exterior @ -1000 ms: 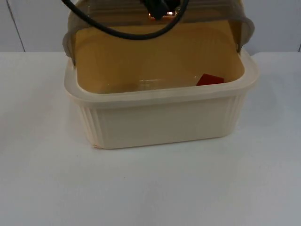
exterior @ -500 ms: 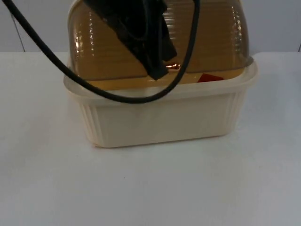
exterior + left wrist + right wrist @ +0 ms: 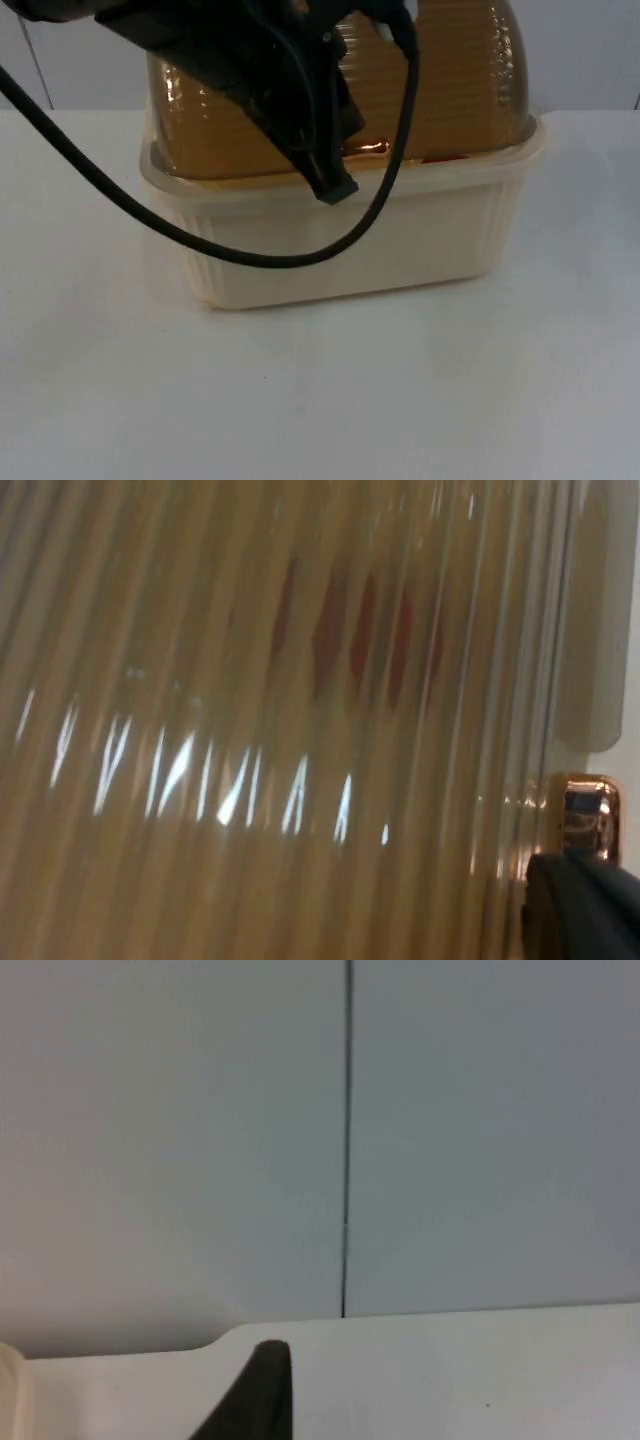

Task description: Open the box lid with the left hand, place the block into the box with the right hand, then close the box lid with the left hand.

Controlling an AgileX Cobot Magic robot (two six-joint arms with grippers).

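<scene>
Now the left gripper [image 3: 335,185] sits at the front edge of the lowered lid [image 3: 440,90] on the box [image 3: 350,250], jaw state unclear; the block [image 3: 350,630] shows red through the lid.

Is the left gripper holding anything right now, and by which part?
The left gripper is at the lid's copper handle; a grip cannot be confirmed.

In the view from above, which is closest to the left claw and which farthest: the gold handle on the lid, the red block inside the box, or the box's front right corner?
From the left claw:
1. Gold handle, right beside the claw's tip on the lid's front edge.
2. Red block, seen dimly through the lid, further right inside the box.
3. Front right corner, farthest, lower and to the right.
</scene>
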